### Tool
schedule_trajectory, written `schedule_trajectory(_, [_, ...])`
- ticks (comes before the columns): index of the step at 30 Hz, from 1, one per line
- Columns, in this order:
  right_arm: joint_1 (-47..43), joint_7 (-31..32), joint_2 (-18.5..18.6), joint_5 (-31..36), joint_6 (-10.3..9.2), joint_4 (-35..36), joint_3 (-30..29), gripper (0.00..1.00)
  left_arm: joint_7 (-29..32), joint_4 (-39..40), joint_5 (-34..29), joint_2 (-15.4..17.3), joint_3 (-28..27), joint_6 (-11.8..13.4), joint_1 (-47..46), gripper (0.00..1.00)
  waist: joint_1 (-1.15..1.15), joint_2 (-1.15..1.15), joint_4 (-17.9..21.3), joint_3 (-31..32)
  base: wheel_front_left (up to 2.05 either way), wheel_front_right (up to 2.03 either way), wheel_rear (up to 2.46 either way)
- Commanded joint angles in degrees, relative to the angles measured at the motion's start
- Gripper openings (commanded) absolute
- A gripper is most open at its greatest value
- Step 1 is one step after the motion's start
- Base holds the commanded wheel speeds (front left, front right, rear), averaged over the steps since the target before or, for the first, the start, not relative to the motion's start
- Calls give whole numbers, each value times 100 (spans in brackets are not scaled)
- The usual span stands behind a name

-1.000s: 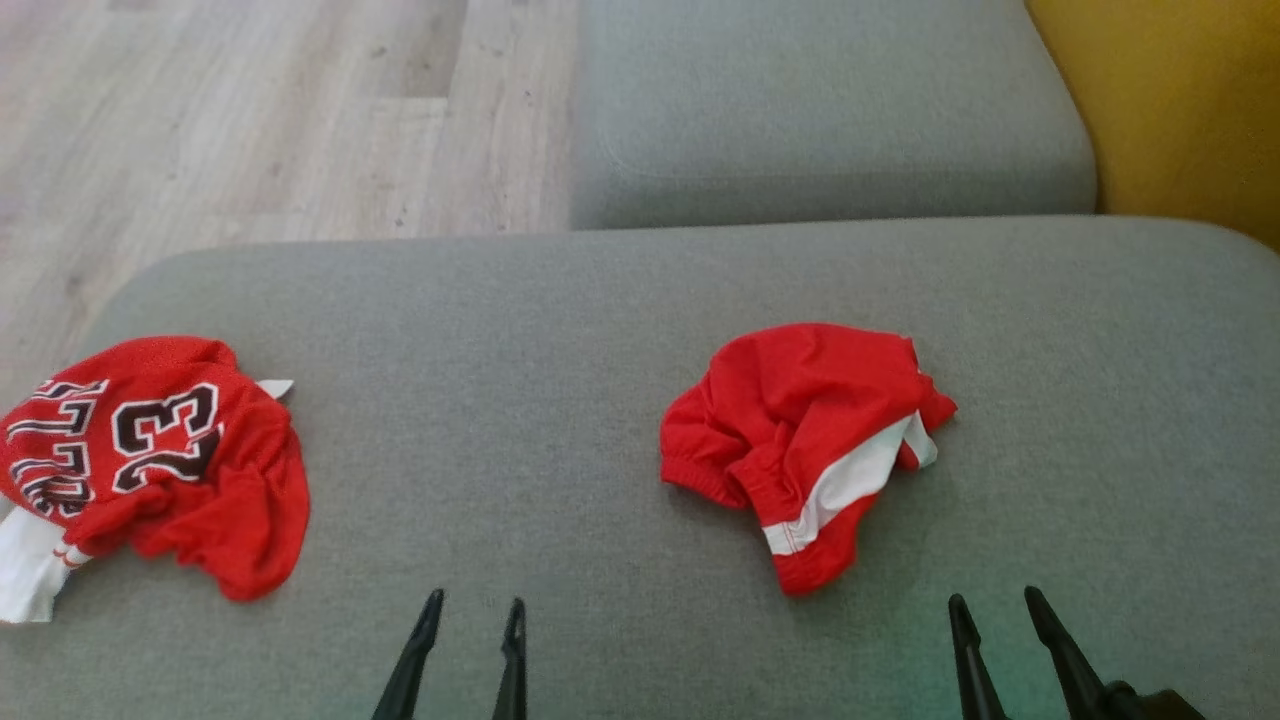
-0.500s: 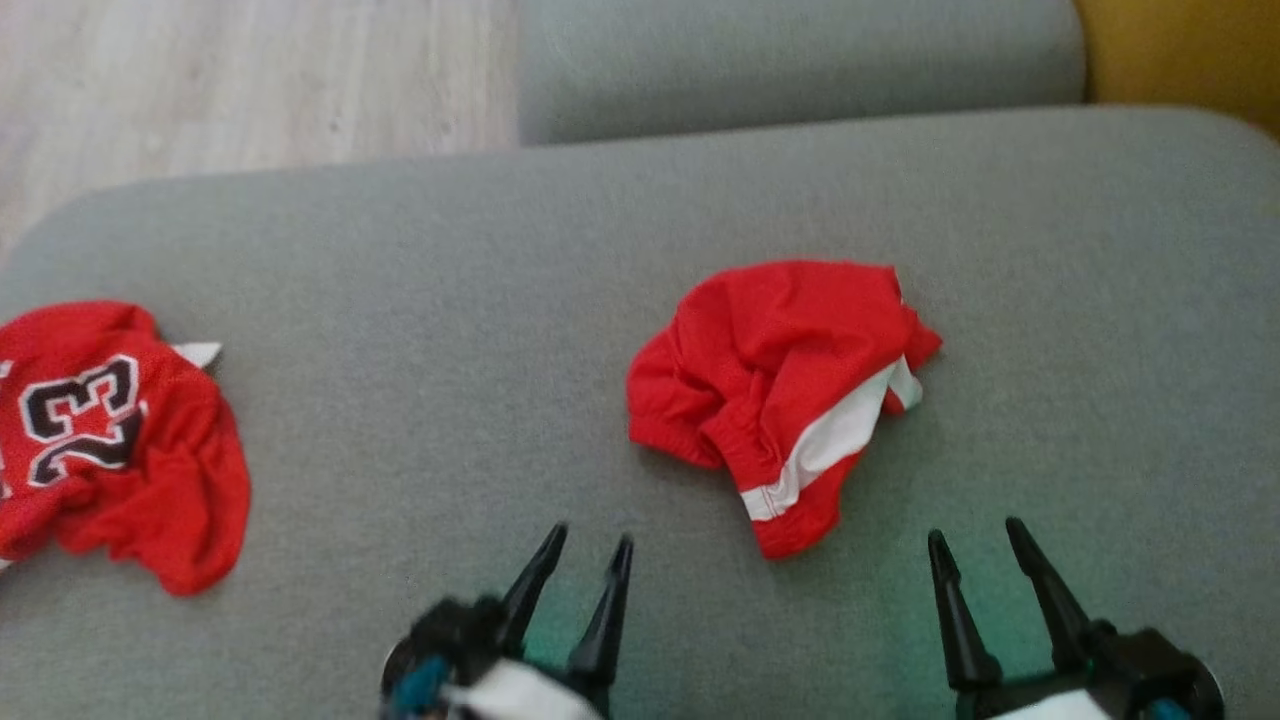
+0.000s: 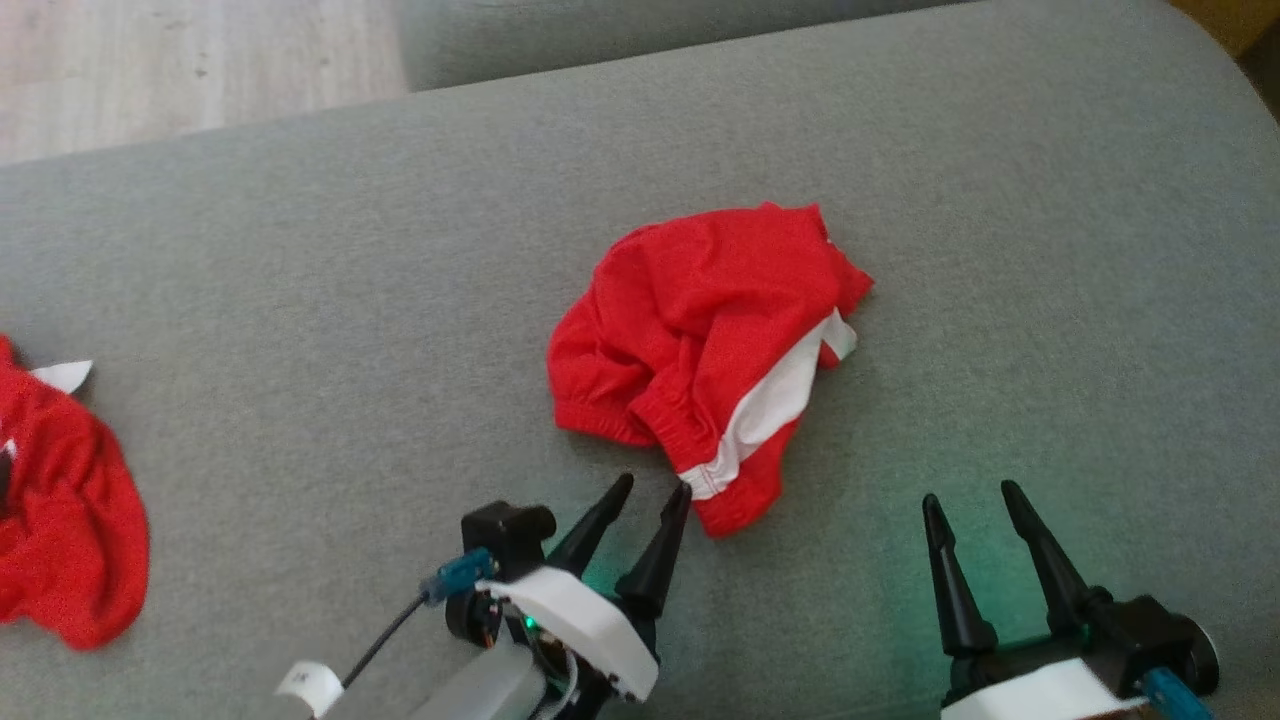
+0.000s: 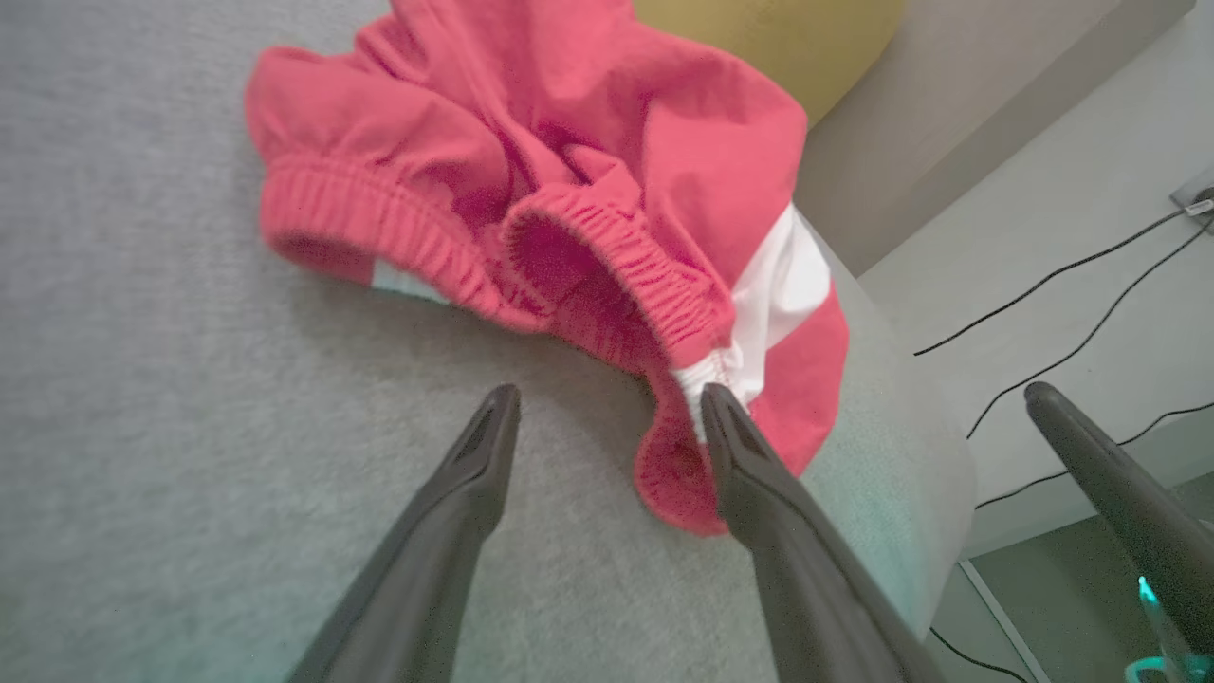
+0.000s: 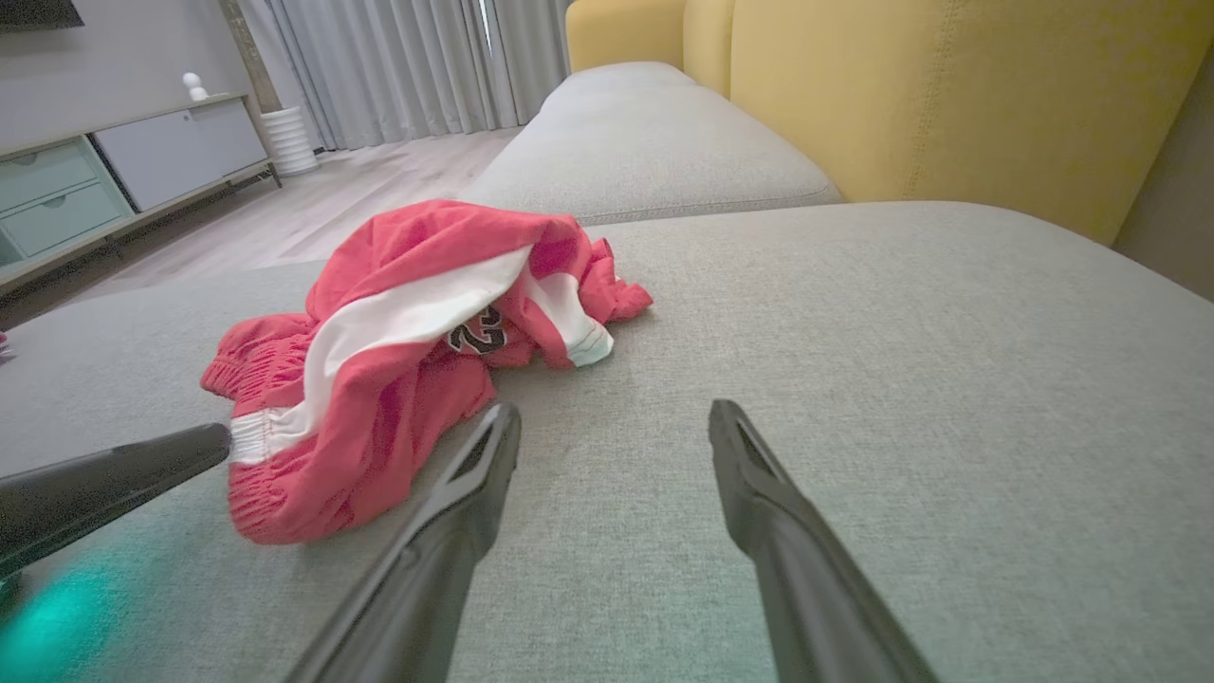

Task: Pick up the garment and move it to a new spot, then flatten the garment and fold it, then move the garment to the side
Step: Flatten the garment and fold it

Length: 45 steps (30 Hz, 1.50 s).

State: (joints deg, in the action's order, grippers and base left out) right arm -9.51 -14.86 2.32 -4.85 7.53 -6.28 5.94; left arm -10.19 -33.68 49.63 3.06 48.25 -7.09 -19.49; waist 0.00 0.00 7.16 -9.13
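While the crumpled red garment point(image 3: 700, 330) lay on the cushion point(image 3: 300, 250), I judged the pick-up step in hand: left claw point(image 3: 655, 487) open at its 6 o'clock, one finger point(image 4: 749, 474) at the waistband point(image 4: 607, 275); right claw point(image 3: 970, 495) open, empty, at 4 o'clock. Next: straddle waistband, close.

We can read one mark only. In the right wrist view the red shorts point(image 5: 379, 417) carry a black print point(image 5: 474, 335) edged in white, tucked under the folded white side stripe. Its first character reads as a 2. The next one is cut off by the cloth, and we cannot tell what it is. In the head view a small white tag point(image 3: 305, 682) sits on a thin black cable point(image 3: 385, 630), too small for us to read.
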Motion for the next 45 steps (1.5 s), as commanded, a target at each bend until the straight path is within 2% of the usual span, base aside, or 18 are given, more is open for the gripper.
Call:
schedule_trajectory(1, [254, -14, 55, 34, -4, 163, 137, 100, -86, 73, 55, -18, -80, -27, -252, 100, 0, 0, 83, -68, 0, 0, 0])
schedule_trajectory(11, [359, -14, 55, -50, -4, 148, 156, 100, -226, -251, 442, -18, 380, -37, -645, 100, 0, 0, 311, -195, 0, 0, 0])
schedule_trajectory(21, [352, -14, 55, -87, -4, 139, 79, 100, -280, -31, 886, -15, 808, -39, -676, 100, 0, 0, 290, -198, 0, 0, 0])
schedule_trajectory(23, [347, -14, 55, -86, -4, 144, 72, 100, -302, 27, 916, 10, 871, -39, -692, 92, 0, 0, 267, -204, 0, 0, 0])
schedule_trajectory(25, [353, -14, 55, -86, -4, 147, 73, 100, -333, 60, 918, 39, 910, -39, -714, 48, 0, 0, 248, -214, 0, 0, 0])
schedule_trajectory(26, [357, -14, 55, -88, -4, 148, 74, 100, -345, 69, 925, 49, 927, -39, -722, 36, 0, 0, 239, -219, 0, 0, 0])
schedule_trajectory(28, [370, -14, 55, -92, -4, 149, 80, 100, -362, 93, 940, 65, 976, -39, -741, 0, 0, 0, 229, -227, 0, 0, 0])
schedule_trajectory(33, [367, -14, 55, -95, -4, 148, 56, 100, -403, 266, 982, 146, 1133, -39, -792, 0, 0, 0, 138, -211, 0, 0, 0])
schedule_trajectory(38, [379, -14, 55, -104, -4, 160, 49, 100, -459, 405, 827, 311, 1001, -36, -785, 0, 0, 0, -47, -160, 0, 0, 0])
schedule_trajectory(40, [379, -14, 55, -129, -4, 165, 33, 100, -474, 536, 618, 441, 772, 45, -741, 0, 0, 0, -182, -124, 0, 0, 0])
schedule_trajectory(45, [395, -14, 55, -378, -4, 64, -6, 100, -479, 1268, -11, 803, -223, 277, -361, 0, 0, 0, -578, -39, 0, 0, 0])
